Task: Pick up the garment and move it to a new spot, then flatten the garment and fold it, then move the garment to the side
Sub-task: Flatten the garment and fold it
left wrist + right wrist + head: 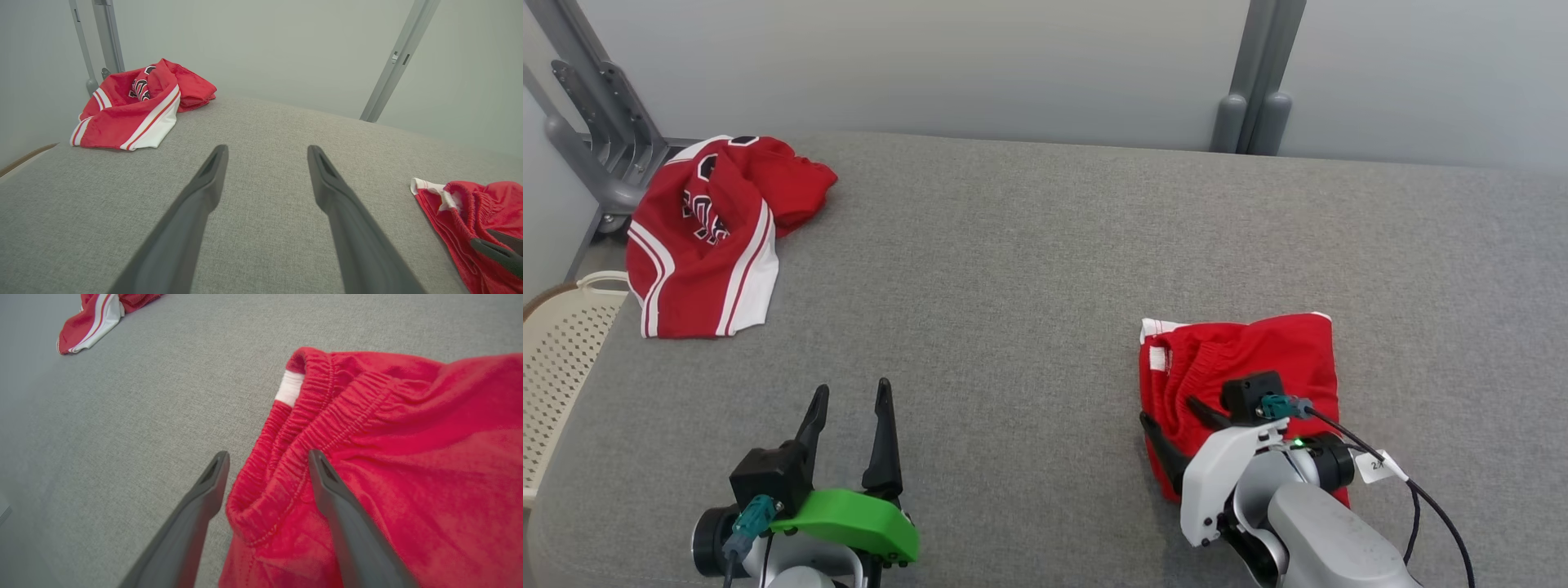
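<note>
Two red garments lie on the grey table (1013,286), and the one in hand is the folded red shorts (1258,351) at the near right, a flat squarish stack with its elastic waistband (310,424) turned toward the middle of the table. The right tool (1172,416) sits low at the near left corner of that stack. Its fingers are apart: one rests beside the cloth edge, the other lies over the fabric, and the gathered waistband passes between them unpinched. The left tool (851,392) hovers over bare table at the near left, fingers spread wide and holding nothing. Well apart at the far left corner lies a crumpled red-and-white garment (711,237). The shorts look light, thin and limp, with a slightly slick sheen, so I judge they would sag and spill out of their fold if lifted by a single layer. The waistband is the thickest and grippiest part and looks like the best place to pinch. The bite should take every layer at that corner. Sliding the stack along the table should keep the fold better than hoisting it, though the rough weave may drag the bottom layer.
</note>
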Controlling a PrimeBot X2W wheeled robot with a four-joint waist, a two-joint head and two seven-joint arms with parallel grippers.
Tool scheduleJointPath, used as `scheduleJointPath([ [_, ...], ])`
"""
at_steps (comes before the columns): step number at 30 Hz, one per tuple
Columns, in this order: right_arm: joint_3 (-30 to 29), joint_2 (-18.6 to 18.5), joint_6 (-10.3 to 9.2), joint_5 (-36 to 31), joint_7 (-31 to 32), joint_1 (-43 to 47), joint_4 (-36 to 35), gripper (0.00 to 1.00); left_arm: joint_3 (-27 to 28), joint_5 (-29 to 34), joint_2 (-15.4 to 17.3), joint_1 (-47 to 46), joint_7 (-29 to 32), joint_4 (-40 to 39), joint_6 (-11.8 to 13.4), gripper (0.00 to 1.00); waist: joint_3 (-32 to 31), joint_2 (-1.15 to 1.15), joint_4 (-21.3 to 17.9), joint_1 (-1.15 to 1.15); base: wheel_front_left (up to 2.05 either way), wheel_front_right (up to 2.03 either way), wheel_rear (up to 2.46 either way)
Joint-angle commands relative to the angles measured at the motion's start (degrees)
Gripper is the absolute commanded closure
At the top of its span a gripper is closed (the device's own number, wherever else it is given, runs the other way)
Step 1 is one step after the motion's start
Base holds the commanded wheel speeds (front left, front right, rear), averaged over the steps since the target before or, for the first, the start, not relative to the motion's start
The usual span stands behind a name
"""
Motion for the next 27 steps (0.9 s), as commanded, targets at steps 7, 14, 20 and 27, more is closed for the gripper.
scheduleJointPath([
  [7,0.4,-0.2,0.01,-1.7,-2.3,-0.2,-3.4,0.00,0.4,-0.4,0.0,-0.6,-0.4,0.2,0.3,0.00,-0.2,0.00,-1.3,0.00,0.00,0.00,0.00],
  [14,-4.8,-0.2,0.01,-5.0,-3.5,0.6,-7.2,0.00,0.6,-0.1,0.3,0.3,-0.4,-0.3,0.6,0.00,-1.5,0.00,-3.4,0.00,0.00,0.00,0.00],
  [20,-11.1,-0.2,0.01,-8.8,-3.0,2.2,-10.5,0.00,0.7,0.1,0.3,1.2,-0.4,-1.4,1.0,0.00,-2.1,0.00,-5.8,0.00,0.00,0.00,0.00],
  [27,-19.9,-0.2,0.01,-13.1,-1.5,6.3,-16.9,0.00,0.5,0.0,0.2,2.1,-0.3,-2.8,1.4,0.00,-2.9,0.00,-9.9,0.00,0.00,0.00,0.00],
])
